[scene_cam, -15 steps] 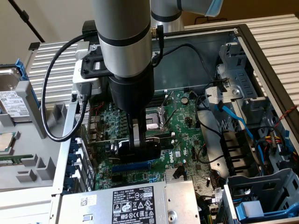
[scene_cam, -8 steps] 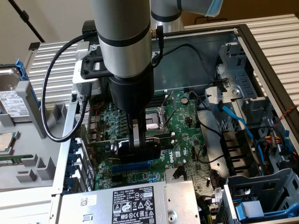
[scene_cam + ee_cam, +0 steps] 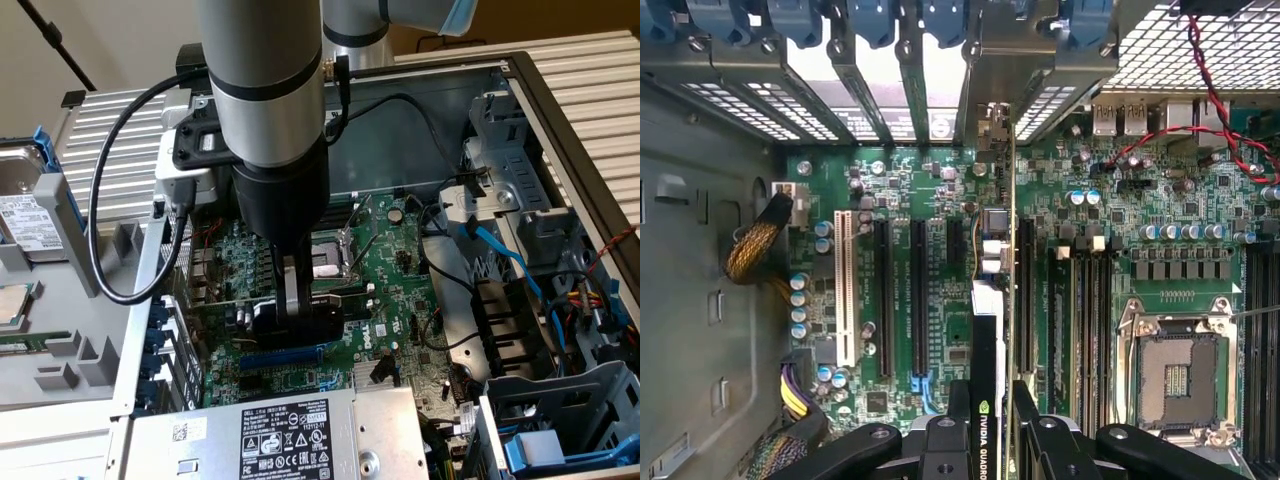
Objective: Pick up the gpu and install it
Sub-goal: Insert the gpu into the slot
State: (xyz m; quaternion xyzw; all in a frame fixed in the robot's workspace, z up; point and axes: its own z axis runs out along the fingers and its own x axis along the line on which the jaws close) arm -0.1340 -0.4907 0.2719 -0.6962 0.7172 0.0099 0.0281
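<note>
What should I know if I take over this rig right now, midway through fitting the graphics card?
Gripper: shut on the graphics card.
Card: held edge-down over the motherboard, inside the open computer case, its metal bracket toward the rear slot openings.
Done: card picked up and brought over the long black slots.
Left: seating it; whether its edge has entered a slot cannot be told.

1. A green motherboard [image 3: 395,300] lies inside the open case [image 3: 420,85].
2. A CPU socket [image 3: 328,262] sits on the board.
3. In the exterior view, a silver power supply [image 3: 290,435] is at the board's 6 o'clock.
4. Blue cables [image 3: 510,260] run at 3 o'clock.
5. A hard drive [image 3: 22,215] lies at 9 o'clock, outside the case.
</note>
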